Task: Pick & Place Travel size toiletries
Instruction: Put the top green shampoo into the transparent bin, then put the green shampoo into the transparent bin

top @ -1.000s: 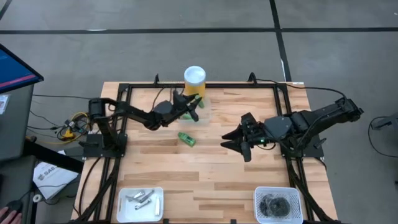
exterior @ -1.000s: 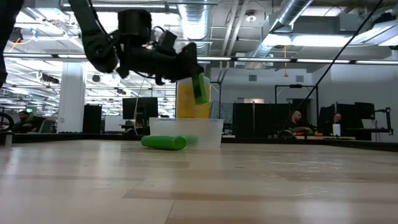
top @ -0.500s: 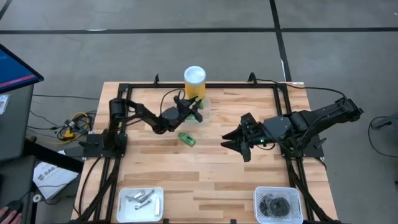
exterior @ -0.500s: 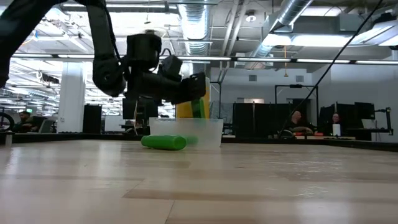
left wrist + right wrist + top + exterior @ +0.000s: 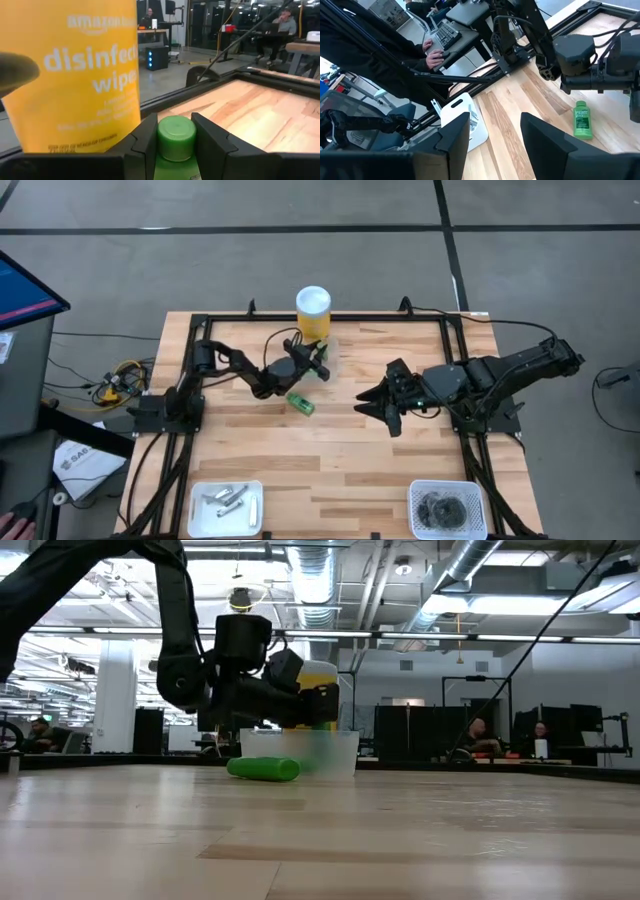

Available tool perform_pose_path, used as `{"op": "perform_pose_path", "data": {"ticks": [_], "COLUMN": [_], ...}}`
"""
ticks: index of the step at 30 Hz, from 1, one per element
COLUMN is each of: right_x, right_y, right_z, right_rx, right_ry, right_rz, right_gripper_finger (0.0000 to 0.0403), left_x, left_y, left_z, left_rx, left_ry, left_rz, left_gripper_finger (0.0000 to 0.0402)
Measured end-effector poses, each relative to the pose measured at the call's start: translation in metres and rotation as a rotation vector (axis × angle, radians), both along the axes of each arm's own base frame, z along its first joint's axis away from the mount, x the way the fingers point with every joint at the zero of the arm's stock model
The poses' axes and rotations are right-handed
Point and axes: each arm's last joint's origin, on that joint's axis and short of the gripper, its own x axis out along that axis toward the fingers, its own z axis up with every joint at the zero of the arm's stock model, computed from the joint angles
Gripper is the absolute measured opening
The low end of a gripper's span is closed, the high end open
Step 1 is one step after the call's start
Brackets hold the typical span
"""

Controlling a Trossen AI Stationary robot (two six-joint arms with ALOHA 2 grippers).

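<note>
My left gripper [image 5: 176, 145] is closed on a green tube [image 5: 176, 142]; the two fingers press its sides just under the cap. I hold it close in front of the yellow wipes cylinder [image 5: 313, 312], over the clear container [image 5: 310, 752]. A second green tube [image 5: 300, 403] lies flat on the table [image 5: 350, 470], a little further from the cylinder. My right gripper [image 5: 495, 135] is open and empty, well apart from the cylinder.

A tall yellow wipes canister [image 5: 313, 311] with a white lid stands at the far edge of the wooden table [image 5: 350, 460]. Beyond the canister, people [image 5: 478, 736] sit at desks; off the table's left side, an orange cable bundle [image 5: 118, 380] lies on the floor.
</note>
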Motion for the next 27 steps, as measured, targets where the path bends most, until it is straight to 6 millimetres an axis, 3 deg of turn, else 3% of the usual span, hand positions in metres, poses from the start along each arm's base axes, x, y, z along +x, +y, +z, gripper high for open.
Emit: {"op": "perform_pose_path", "data": {"ticks": [9, 21, 23, 27], "right_x": [0.0, 0.0, 0.0, 0.001], "right_y": [0.0, 0.0, 0.0, 0.0], "right_z": [0.0, 0.001, 0.001, 0.002], "right_rx": [-0.001, 0.0, 0.0, 0.004], "right_ry": [-0.003, -0.006, -0.007, -0.018], "right_rz": [0.0, 0.001, 0.001, 0.001], "right_gripper_finger": [0.0166, 0.0164, 0.0165, 0.0165], "left_x": [0.001, 0.001, 0.001, 0.003], "left_y": [0.0, -0.002, -0.005, -0.02], "left_z": [-0.005, -0.004, 0.006, 0.05], "left_rx": [-0.003, -0.005, 0.012, 0.117], "left_ry": [0.011, 0.005, -0.001, -0.001], "left_rz": [0.001, -0.005, -0.015, -0.098], "left_gripper_finger": [0.0109, 0.0243, 0.0258, 0.027]}}
